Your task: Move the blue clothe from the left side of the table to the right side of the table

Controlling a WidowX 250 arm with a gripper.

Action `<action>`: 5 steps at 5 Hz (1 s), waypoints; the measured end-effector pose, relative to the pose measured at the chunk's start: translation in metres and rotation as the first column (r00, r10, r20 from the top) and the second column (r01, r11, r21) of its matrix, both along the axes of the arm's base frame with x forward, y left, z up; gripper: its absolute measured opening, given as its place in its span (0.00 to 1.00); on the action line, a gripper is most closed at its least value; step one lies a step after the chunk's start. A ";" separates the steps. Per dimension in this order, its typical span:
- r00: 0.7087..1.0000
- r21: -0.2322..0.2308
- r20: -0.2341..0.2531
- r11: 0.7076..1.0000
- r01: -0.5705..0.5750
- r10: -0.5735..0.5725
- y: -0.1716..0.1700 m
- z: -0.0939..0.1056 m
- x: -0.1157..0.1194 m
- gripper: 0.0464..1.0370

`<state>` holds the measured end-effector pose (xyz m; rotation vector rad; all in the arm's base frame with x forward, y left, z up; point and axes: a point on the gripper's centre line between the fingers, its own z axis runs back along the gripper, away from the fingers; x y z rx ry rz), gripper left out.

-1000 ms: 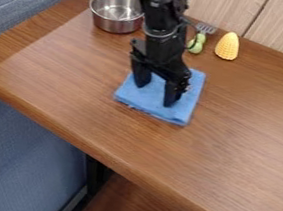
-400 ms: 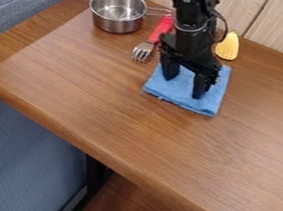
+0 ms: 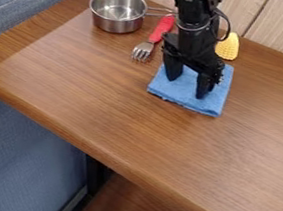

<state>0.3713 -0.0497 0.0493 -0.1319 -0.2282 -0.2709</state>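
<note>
Wood-grained table (image 3: 103, 106): one blue cloth (image 3: 183, 94), flat beneath black gripper (image 3: 187, 87), fingers apart, tips down on it. Handling: light, even downward pressure; level slide rightward, corners kept unfolded.

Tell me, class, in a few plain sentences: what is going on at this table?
A black robot arm has its end effector down on a blue cloth, fingers spread apart. The cloth lies on the wooden table, toward the back. In the picture, a red-handled fork and a metal pot are left of it, and yellow corn is behind it.
</note>
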 end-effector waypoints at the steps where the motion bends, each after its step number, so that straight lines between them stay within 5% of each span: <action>1: 1.000 -0.018 0.001 1.000 0.001 -0.001 0.003 0.010 -0.001 0.96; 4: 0.989 -0.034 0.139 0.998 -0.051 0.055 0.044 0.073 0.000 0.96; 5: 0.989 -0.031 0.141 0.999 -0.045 0.049 0.044 0.073 0.000 0.96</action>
